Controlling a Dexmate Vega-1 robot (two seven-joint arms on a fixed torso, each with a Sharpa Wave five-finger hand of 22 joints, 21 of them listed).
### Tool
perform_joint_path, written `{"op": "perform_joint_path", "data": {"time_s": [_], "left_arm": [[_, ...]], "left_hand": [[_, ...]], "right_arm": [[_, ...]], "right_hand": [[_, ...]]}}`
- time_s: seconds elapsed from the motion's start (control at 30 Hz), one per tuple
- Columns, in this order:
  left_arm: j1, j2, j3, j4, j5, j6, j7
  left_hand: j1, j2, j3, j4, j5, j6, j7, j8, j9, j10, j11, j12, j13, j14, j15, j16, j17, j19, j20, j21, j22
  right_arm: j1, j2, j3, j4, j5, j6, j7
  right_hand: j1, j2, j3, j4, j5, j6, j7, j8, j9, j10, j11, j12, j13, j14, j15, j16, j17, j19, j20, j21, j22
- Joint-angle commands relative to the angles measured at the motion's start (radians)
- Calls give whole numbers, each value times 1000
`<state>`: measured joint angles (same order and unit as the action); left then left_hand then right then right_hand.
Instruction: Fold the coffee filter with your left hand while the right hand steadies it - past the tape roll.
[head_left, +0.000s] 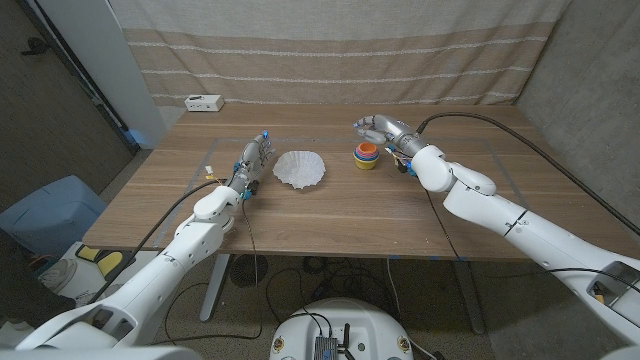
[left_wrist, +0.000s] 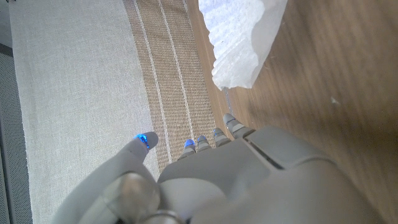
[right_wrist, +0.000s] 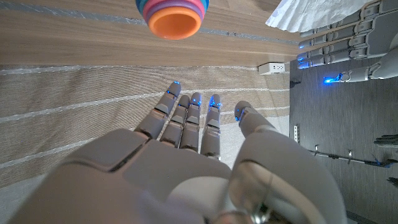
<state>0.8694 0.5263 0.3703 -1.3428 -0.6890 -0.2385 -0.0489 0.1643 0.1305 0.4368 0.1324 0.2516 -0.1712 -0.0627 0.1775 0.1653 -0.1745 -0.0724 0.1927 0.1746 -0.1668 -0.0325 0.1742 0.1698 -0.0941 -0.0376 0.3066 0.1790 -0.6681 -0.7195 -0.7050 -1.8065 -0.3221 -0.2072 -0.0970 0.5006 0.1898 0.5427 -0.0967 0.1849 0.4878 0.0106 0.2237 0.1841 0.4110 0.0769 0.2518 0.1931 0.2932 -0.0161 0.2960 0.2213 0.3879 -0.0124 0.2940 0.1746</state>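
Wooden table (head_left: 330, 215), coffee filter (head_left: 299, 168)

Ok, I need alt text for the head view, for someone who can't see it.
A white coffee filter lies open on a wooden table, with the robot's left hand beside it, holding nothing. The right hand hovers open above a stack of colourful cups on the filter's other side; a small white box sits at the far edge.

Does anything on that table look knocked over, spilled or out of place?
Nothing stands out. The white coffee filter sits open and unfolded on the wooden table, and the stack of colored cups beside it stands upright. No tape roll is visible, though the task mentions one.
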Motion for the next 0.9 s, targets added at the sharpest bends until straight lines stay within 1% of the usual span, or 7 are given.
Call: {"op": "perform_joint_path", "data": {"time_s": [0.03,0.47,0.5,0.6,0.9], "left_arm": [[5,4,-3,-4,-3,0,-2],[9,7,-4,-10,-3,2,2],[10,8,-5,-11,-3,2,2],[14,7,-6,-14,-4,2,6],[19,11,-7,-21,-3,3,9]], "left_hand": [[0,-9,0,-3,3,-32,10,1,4,-3,5,5,4,-35,-23,6,2,5,1,-1,5],[-2,-9,-2,-4,3,-31,12,1,4,-3,7,4,4,-35,-21,5,2,5,2,-5,5],[-2,-9,-2,-4,3,-31,12,1,4,-3,7,4,4,-35,-21,5,2,5,2,-5,5],[-2,-9,-3,-5,3,-31,11,1,4,-2,7,5,4,-35,-22,5,2,6,2,-6,5],[-3,-10,-4,-5,3,-31,11,1,4,-2,6,4,4,-35,-23,5,2,6,2,-8,5]], "right_arm": [[20,14,-29,-9,-75,12,48],[42,31,-55,10,-121,56,96],[43,33,-56,11,-124,59,99],[46,37,-62,15,-134,65,110],[49,51,-74,18,-152,61,143]], "right_hand": [[11,-1,8,-5,1,10,-6,-5,1,10,-4,0,3,8,-4,6,3,9,-4,-6,2],[17,-1,8,-6,-1,19,-6,-6,2,19,-8,-2,3,16,-10,10,5,14,-5,-8,2],[18,-1,8,-7,-1,22,-7,-6,2,20,-5,-2,3,16,-10,10,6,14,-5,-8,2],[21,0,8,-8,-1,27,-8,-5,2,21,-9,-3,3,17,-11,11,6,16,-5,-9,2],[33,-2,12,-16,-1,27,-12,-9,2,21,-15,-6,3,19,-15,11,5,18,-5,-11,2]]}}
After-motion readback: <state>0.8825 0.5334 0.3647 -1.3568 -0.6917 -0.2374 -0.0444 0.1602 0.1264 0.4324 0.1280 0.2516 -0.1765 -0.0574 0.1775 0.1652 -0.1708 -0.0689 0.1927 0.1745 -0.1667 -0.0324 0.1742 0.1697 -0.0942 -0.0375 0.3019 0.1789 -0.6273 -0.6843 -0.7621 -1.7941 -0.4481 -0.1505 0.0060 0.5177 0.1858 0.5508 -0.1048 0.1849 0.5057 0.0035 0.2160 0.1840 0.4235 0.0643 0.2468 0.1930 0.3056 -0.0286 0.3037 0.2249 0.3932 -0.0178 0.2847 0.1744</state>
